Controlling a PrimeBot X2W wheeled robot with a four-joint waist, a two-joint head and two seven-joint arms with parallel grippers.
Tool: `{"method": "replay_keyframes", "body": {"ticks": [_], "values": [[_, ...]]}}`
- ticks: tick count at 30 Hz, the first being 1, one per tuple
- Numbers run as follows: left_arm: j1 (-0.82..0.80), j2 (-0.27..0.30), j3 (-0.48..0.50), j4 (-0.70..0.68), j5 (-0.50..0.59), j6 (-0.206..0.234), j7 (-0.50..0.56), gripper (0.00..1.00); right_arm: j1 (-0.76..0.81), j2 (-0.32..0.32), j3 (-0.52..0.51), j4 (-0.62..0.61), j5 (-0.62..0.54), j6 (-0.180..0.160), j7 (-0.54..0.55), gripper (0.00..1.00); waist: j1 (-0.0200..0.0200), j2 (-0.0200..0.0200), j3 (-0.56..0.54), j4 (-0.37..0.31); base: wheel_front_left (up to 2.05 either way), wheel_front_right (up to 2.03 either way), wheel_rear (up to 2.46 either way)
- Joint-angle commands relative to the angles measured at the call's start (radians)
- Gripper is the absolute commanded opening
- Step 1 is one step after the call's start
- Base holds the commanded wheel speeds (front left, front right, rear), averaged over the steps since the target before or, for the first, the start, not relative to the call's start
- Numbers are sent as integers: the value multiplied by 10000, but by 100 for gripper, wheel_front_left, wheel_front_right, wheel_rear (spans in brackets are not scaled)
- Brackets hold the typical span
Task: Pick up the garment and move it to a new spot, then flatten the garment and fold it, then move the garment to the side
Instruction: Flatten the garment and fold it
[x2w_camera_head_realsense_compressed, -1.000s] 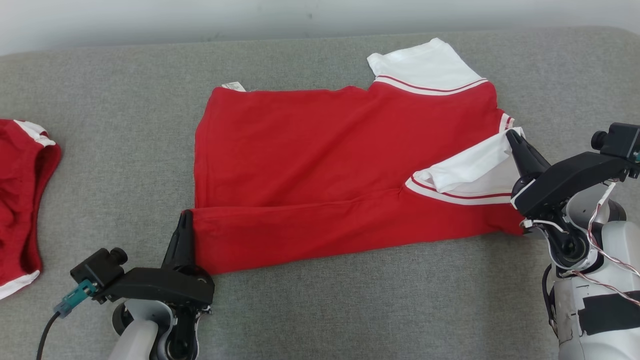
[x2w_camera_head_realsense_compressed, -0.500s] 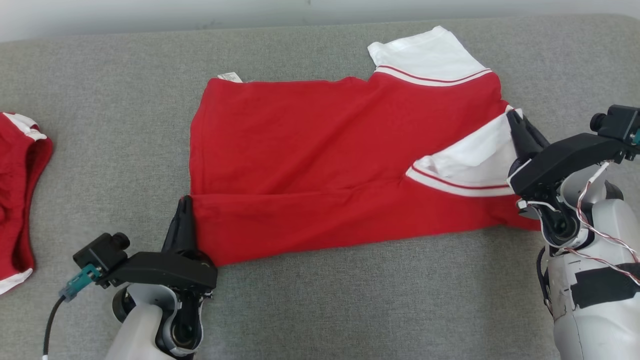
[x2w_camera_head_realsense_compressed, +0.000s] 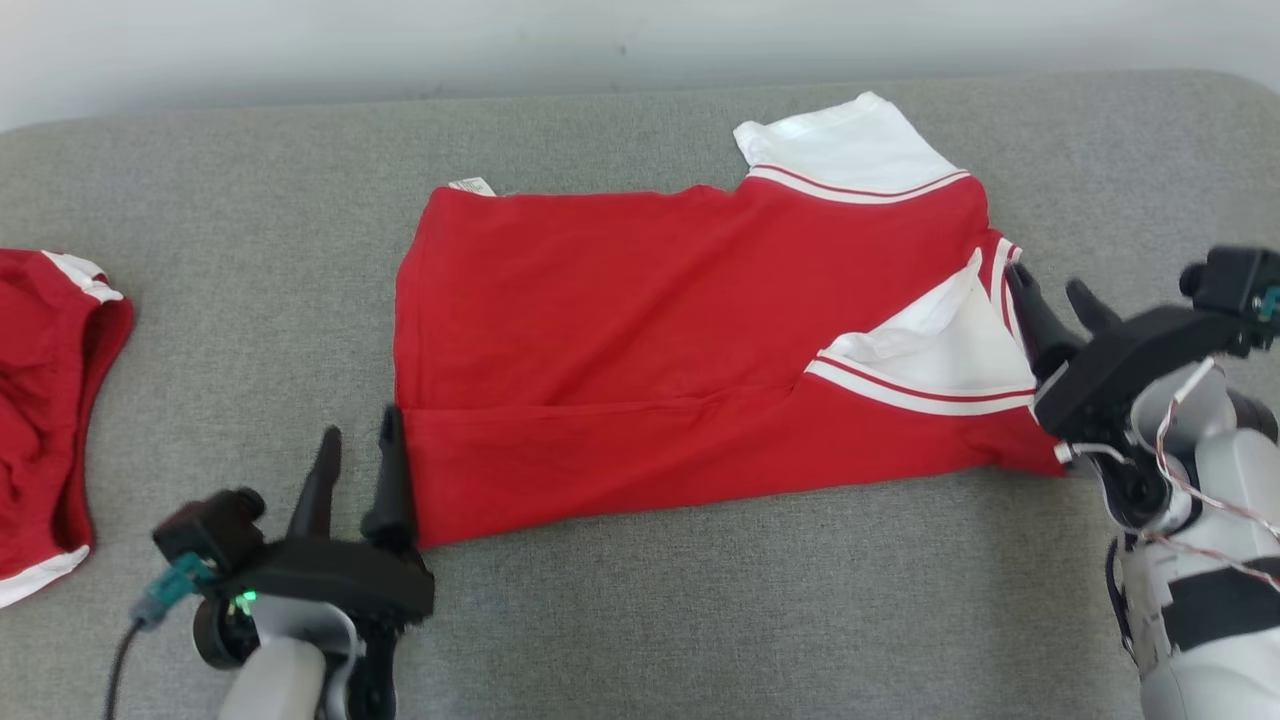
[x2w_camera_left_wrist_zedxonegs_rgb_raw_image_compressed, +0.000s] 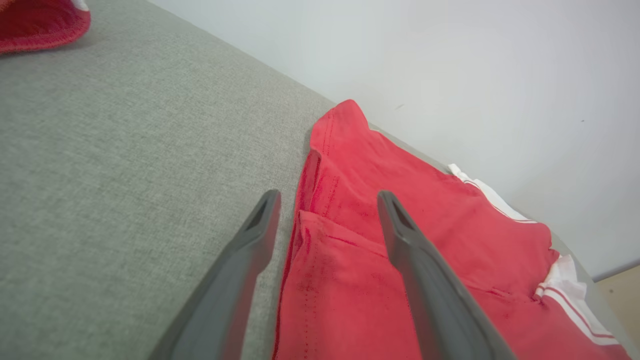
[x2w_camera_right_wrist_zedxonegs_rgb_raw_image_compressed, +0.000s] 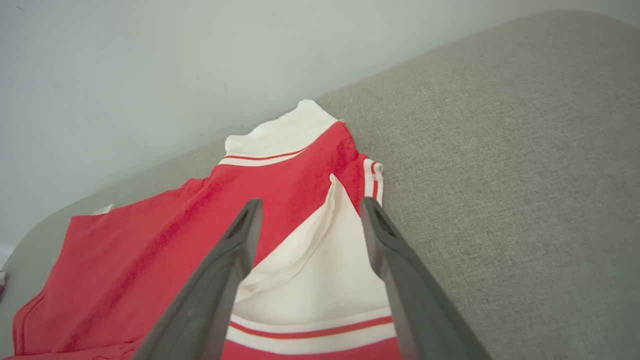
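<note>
While our left hand (x2w_camera_head_realsense_compressed: 360, 425) stands wide at the corner of the red, white-sleeved cotton shirt (x2w_camera_head_realsense_compressed: 640, 300), once-folded on the grey fabric worktop (x2w_camera_head_realsense_compressed: 700, 620), our right hand (x2w_camera_head_realsense_compressed: 1047, 280) gapes beside its sleeve (x2w_camera_head_realsense_compressed: 950, 350); further folding and moving aside remain, we judge.

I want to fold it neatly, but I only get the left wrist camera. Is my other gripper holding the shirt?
Observer: No. The right gripper is open at the red shirt's white sleeve, gripping nothing.
Operator: Is that sleeve lying flat?
Observer: Not quite. It's folded in over the red front, with one edge puckered up.
Operator: Anything sticking out?
Observer: A small white label pokes out at the shirt's far left corner.
</note>
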Motion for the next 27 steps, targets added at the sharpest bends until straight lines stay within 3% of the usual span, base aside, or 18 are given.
{"method": "replay_keyframes", "body": {"ticks": [1, 7, 12, 19, 27], "values": [[294, 64, -151, -42, 367, 61, -15, 100, 317, -139, -70, -12, -180, 7, 164, 100, 0, 0, -128, 0, 0, 0, 0], [854, 183, -837, 8, 1412, 284, -5, 100, 1131, -407, -548, -11, -1114, 7, 900, 100, 0, 0, -245, -32, 0, 0, 0], [851, 389, -1272, 198, 1999, 632, 182, 100, 1431, -236, -957, -134, -1999, 7, 1577, 100, 0, 0, -193, -95, 0, 0, 0], [544, 498, -1551, 475, 2305, 1037, 703, 100, 1233, 145, -1272, -176, -2563, 7, 2211, 100, 0, 0, 76, -107, 0, 0, 0], [258, 447, -1741, 677, 2322, 1111, 1148, 100, 938, 186, -1756, 293, -4368, 7, 3170, 100, 0, 0, 504, 54, 0, 0, 0]]}}
